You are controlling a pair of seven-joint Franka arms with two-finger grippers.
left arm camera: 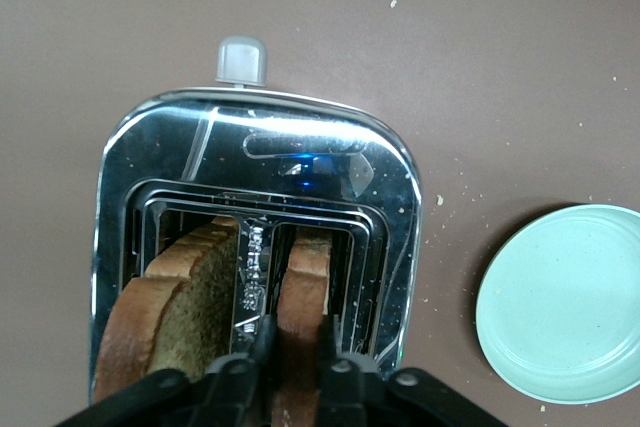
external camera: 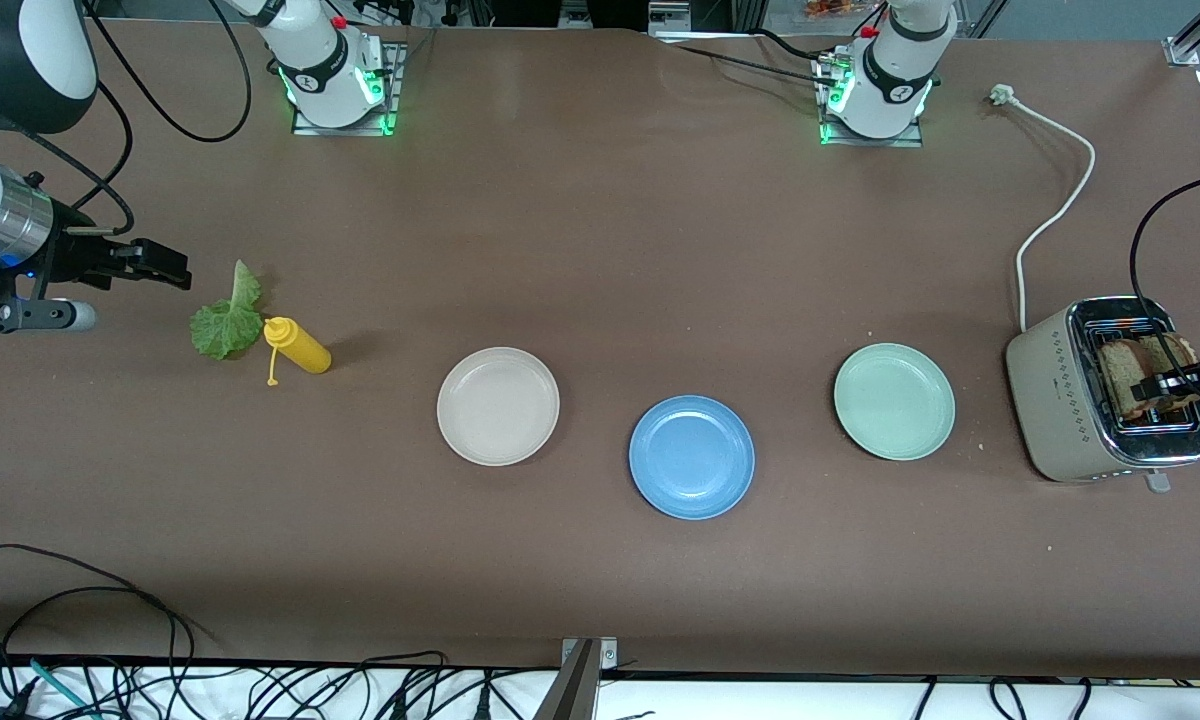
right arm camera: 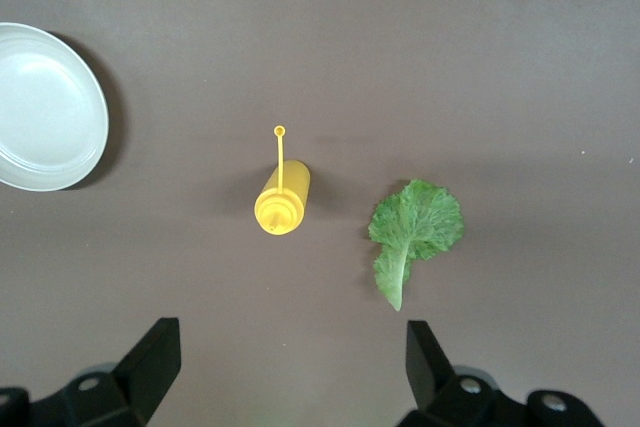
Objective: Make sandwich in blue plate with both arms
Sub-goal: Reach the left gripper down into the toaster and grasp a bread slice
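Two bread slices stand upright in the toaster; the left gripper has its jaws closing on one. The right gripper, jaws wide apart, hangs over one lettuce leaf, its stem pointing toward the jaws. Three plates sit on the counter, the blue plate bare.

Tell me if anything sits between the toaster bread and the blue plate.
Yes. The pale green plate lies on the table between the toaster and the blue plate. The left gripper is closing on a bread slice in the toaster, so carrying it high should clear that low plate.

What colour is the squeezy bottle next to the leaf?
The squeezy bottle is yellow all over, cap too. The right wrist view shows it best.
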